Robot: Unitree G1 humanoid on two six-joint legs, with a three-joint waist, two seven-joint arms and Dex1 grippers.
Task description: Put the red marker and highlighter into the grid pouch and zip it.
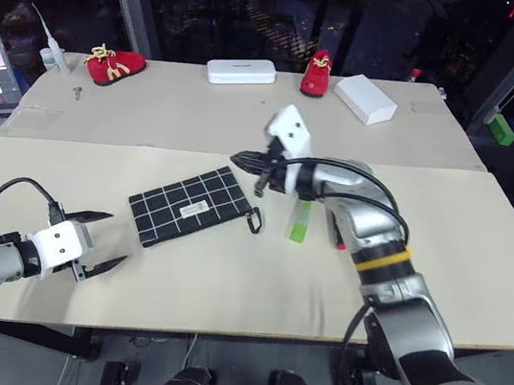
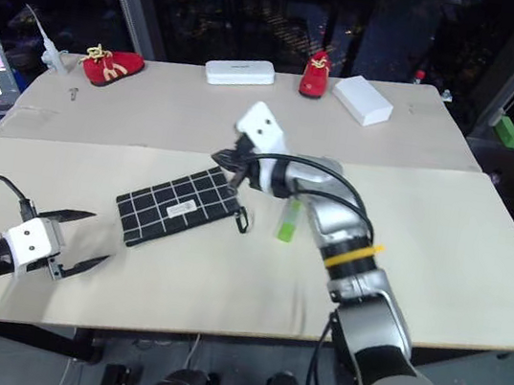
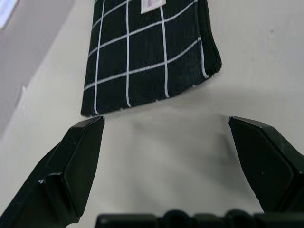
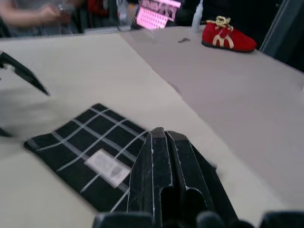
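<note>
Tabletop [image 1: 476, 283]: right gripper [image 1: 247, 164] closed (empty)

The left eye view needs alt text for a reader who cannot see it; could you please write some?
The right gripper hovers with fingers shut above the zipper end of the grid pouch, which lies flat on the table. The left gripper waits open beside the pouch's other end. The highlighter and the red marker lie right of the pouch, partly behind the right arm.

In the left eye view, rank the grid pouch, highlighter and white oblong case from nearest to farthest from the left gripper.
From the left gripper:
1. grid pouch, just ahead to its right, mid-table.
2. highlighter, beyond the pouch, further right.
3. white oblong case, at the table's far edge.
</note>
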